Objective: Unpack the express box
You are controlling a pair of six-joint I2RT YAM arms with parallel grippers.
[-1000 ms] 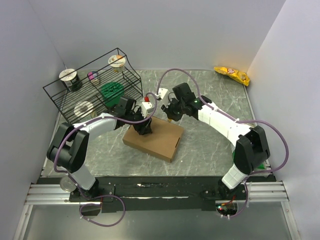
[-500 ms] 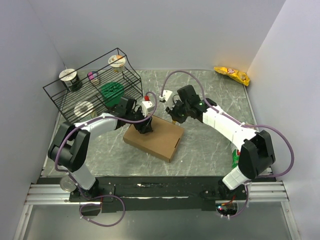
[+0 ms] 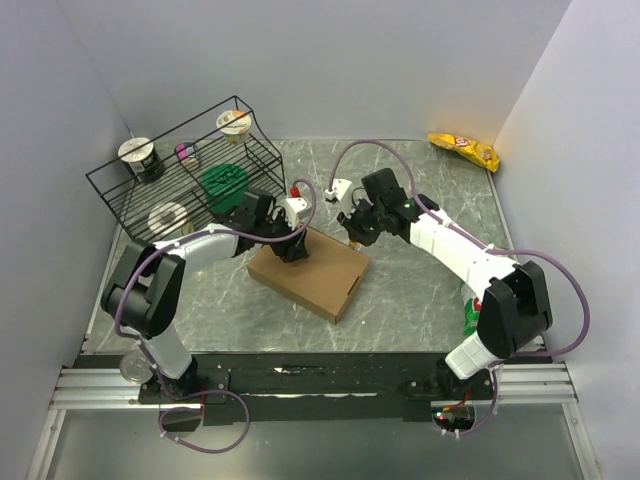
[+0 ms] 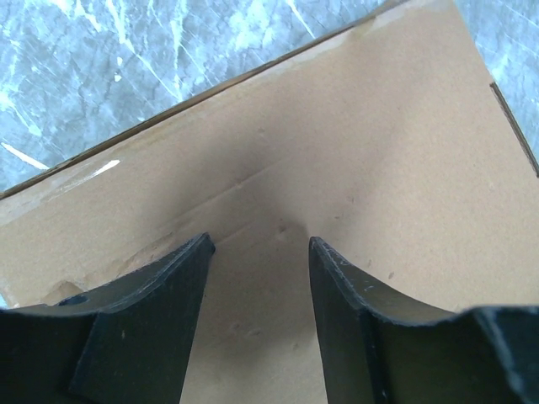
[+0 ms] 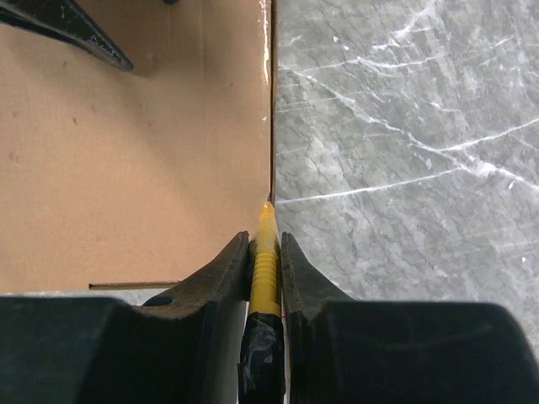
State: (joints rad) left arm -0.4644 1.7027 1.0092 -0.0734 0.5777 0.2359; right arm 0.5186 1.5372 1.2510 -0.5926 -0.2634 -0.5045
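Observation:
The express box, a flat brown carton, lies shut in the middle of the table. My left gripper is open, with its fingers spread low over the box's top near its far left corner; contact cannot be told. My right gripper is shut on a yellow tool with a black taped handle. The tool's tip sits at the edge of the box on its far right side, where cardboard meets the marble table. The left gripper holds nothing.
A black wire rack with cups and a green lid stands at the back left. A yellow snack bag lies at the back right. A green item sits by the right arm's base, and a can by the left base.
My right gripper has moved a little to the right along the box's far edge with the yellow tool. The left gripper has shifted slightly farther back on the box top.

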